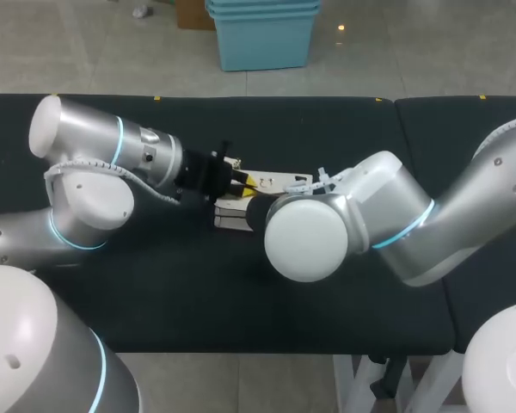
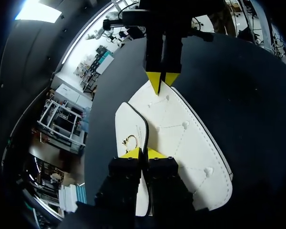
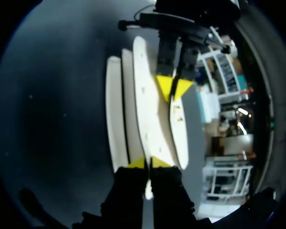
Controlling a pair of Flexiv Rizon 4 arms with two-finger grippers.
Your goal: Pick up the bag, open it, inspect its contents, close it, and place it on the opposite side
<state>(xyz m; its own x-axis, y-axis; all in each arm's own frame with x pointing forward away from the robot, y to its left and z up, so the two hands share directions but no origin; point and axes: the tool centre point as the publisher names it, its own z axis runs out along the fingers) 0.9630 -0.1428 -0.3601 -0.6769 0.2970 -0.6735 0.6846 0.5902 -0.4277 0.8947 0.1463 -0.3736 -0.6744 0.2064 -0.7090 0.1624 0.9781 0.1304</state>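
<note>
On dark table [image 1: 198, 284], flat white stitched bag [image 2: 190, 143]

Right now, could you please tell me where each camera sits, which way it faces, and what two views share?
Head view: fixed above and behind, looking down at the table; left arm and right arm enter from the sides, meeting at the bag.
Left wrist view: on the left wrist, facing the right gripper; own left gripper pinches the bag.
Right wrist view: on the right wrist, facing the left gripper; own gripper pinches the bag.
Wrist views face each other across the bag.
</note>
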